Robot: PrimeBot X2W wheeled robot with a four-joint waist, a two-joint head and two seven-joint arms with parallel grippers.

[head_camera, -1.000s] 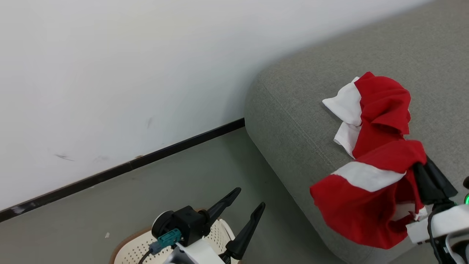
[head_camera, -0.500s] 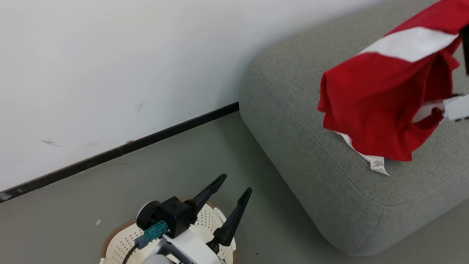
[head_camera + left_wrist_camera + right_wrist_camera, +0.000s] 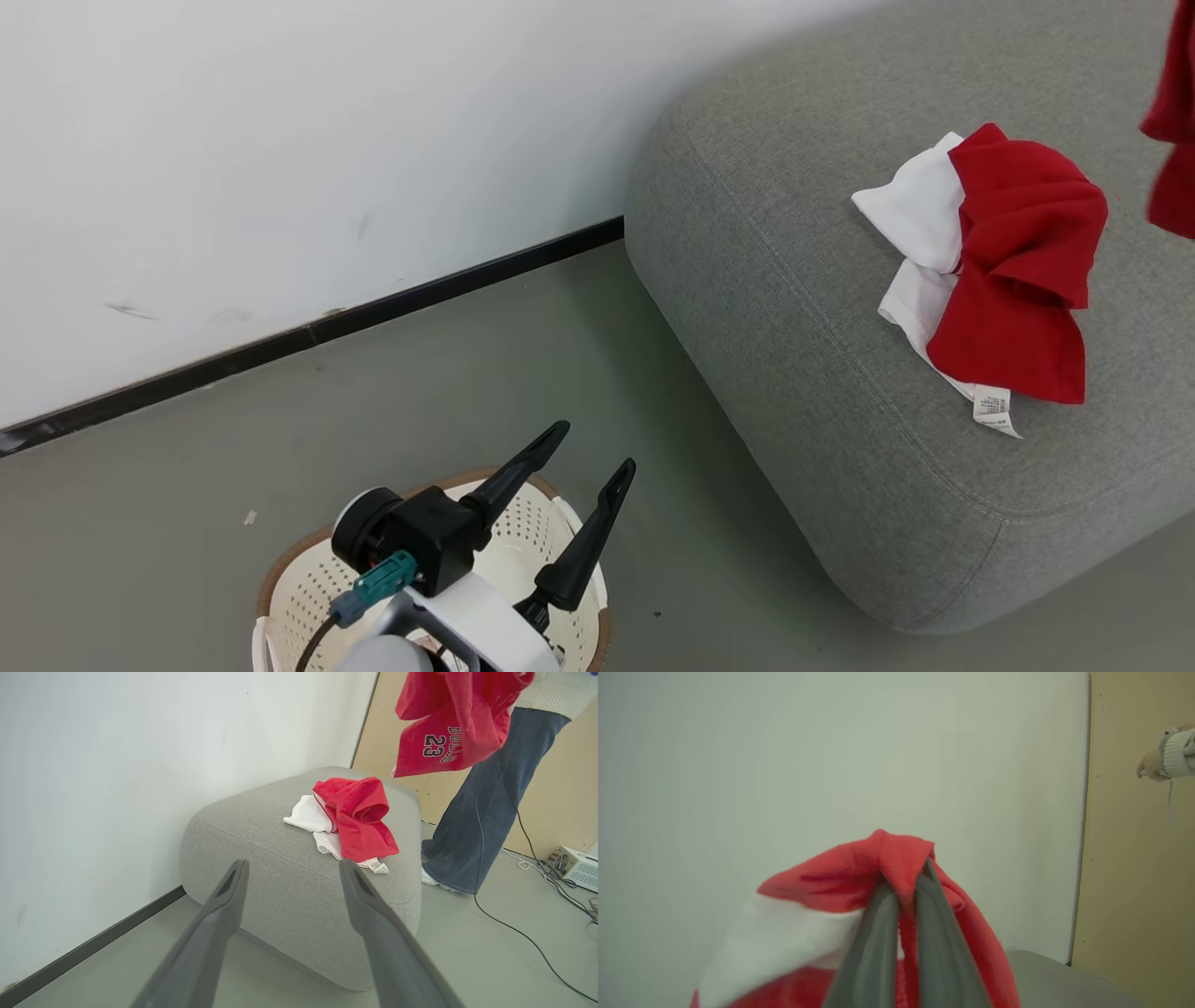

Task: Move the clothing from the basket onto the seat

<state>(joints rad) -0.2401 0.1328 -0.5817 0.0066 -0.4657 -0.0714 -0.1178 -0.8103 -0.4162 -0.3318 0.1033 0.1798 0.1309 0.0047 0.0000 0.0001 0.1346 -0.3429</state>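
lying on grey seat (image 3: 794, 308), red clothing (image 3: 1013, 271), white wall (image 3: 280, 140), grey floor (image 3: 420, 392)

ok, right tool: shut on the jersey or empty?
Shut on the red jersey: the right tool pinches a fold between closed fingers; the rest hangs in the air.

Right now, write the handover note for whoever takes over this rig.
Left end effector: open, holding nothing, over the basket.
Right end effector: shut on the numbered red jersey, held aloft, off the seat.
Done: one red-and-white piece lies on the seat.
Left: set the jersey on the seat and release; check the basket, its inside partly hidden by the left arm.
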